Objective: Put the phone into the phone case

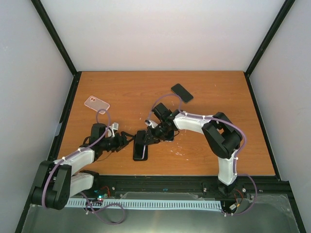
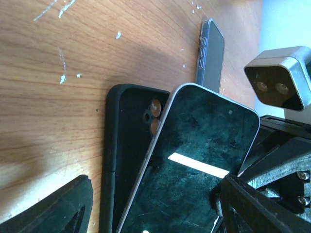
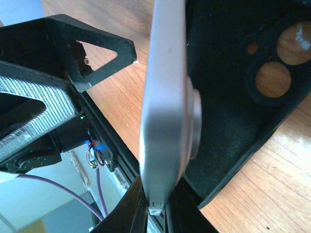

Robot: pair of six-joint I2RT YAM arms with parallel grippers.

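A black phone case (image 2: 127,145) lies open side up on the wooden table, also visible in the top view (image 1: 136,154). The phone (image 2: 199,155), with a dark screen and silver frame, leans tilted over the case with one long edge in it and the other raised. My right gripper (image 3: 155,213) is shut on the phone's edge (image 3: 167,97) above the case (image 3: 233,102), and shows in the top view (image 1: 151,137). My left gripper (image 2: 158,194) is open and straddles the case and phone (image 1: 142,145). Its left finger (image 2: 53,208) stands just clear of the case wall.
A dark phone in a clear case (image 1: 182,92) lies at the back middle and shows behind in the left wrist view (image 2: 211,53). A pink case (image 1: 97,103) lies at the back left. The black rail (image 1: 160,182) runs along the table's near edge.
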